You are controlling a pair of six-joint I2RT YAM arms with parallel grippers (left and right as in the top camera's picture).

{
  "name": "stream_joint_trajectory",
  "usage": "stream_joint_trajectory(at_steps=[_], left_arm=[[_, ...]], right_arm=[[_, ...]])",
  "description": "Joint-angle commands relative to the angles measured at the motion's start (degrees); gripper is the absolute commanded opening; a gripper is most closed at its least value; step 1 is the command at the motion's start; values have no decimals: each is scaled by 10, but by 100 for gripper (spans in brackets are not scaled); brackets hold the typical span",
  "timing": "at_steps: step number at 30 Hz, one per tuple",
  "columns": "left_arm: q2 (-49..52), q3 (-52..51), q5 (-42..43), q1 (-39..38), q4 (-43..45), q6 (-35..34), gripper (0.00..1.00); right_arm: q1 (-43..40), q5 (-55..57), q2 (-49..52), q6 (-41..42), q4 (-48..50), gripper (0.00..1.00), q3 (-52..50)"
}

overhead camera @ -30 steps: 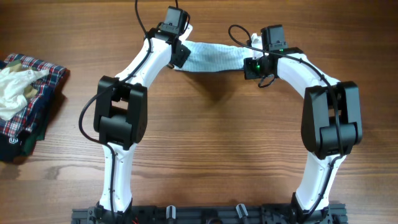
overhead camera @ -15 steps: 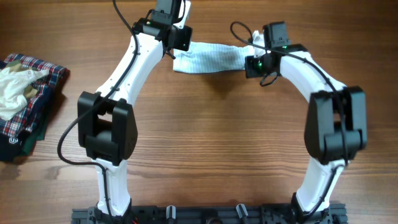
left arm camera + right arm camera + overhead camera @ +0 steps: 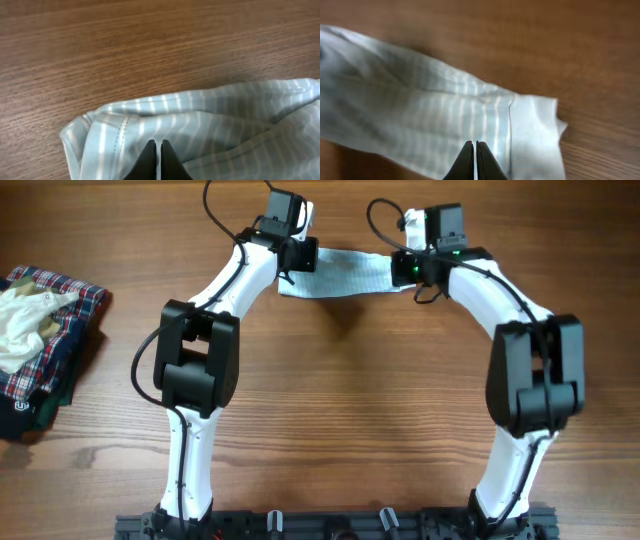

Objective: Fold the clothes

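Observation:
The clothes (image 3: 345, 274), a thin light-blue garment with white pinstripes, hang in a band between my two grippers at the far middle of the table, casting a shadow on the wood. My left gripper (image 3: 300, 256) is shut on its left end. In the left wrist view the jaws (image 3: 158, 145) pinch the striped cloth (image 3: 215, 122) beside a stitched hem. My right gripper (image 3: 405, 266) is shut on the right end. In the right wrist view the closed jaws (image 3: 474, 145) grip the fabric (image 3: 415, 112) close to its folded edge.
A pile of red-and-navy plaid cloth (image 3: 60, 330) with a crumpled cream-white cloth (image 3: 22, 328) on top lies at the table's left edge. Bare wood spreads between the two arms and towards the front.
My left gripper has shut on the left end of the garment, after a swing of the left arm outward and back. The right gripper has kept its grip and shifted slightly farther back.

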Motion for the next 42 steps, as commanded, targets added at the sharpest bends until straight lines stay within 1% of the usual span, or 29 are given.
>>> stream_joint_trajectory(at_steps=[1, 6, 9, 10, 14, 16, 21, 23, 28, 31, 36, 38, 40, 41, 42], left_arm=[[18, 1, 7, 5, 5, -10, 5], [43, 1, 7, 7, -3, -10, 5], [43, 1, 7, 9, -22, -10, 4], [43, 1, 7, 10, -45, -12, 4], [40, 1, 7, 7, -99, -14, 4], [31, 1, 13, 5, -130, -40, 4], [19, 1, 90, -6, -229, -40, 4], [18, 1, 95, -18, -263, -57, 4], [-5, 1, 93, -37, -269, -57, 4], [-9, 1, 73, -35, -255, -56, 4], [-14, 1, 36, -34, -251, -51, 4], [-23, 1, 36, -34, -249, -51, 4], [-39, 1, 36, -34, -240, -51, 9], [-54, 1, 36, -34, -231, -52, 16], [-66, 1, 36, -34, -229, -52, 29]], right_arm=[[2, 8, 50, -12, 8, 4, -3], [2, 9, 67, -12, -2, 4, -3], [2, 49, 67, -6, -23, 4, -3], [2, 65, 67, -7, -42, 4, -3], [2, 67, 67, -6, -84, 4, -3], [2, 66, 67, -6, -109, 4, -3], [2, 66, 67, 5, -178, 4, -3], [2, 57, 66, 9, -208, 4, -3], [2, 55, 37, 42, -260, 4, -3], [2, 56, -13, 59, -287, 4, -3], [2, 58, -34, 54, -278, 5, -3], [2, 57, -36, 45, -263, 8, -3], [2, 57, -45, 46, -256, 8, 2], [2, 57, -57, 46, -255, 9, 4], [2, 57, -65, 46, -253, 10, 4]])
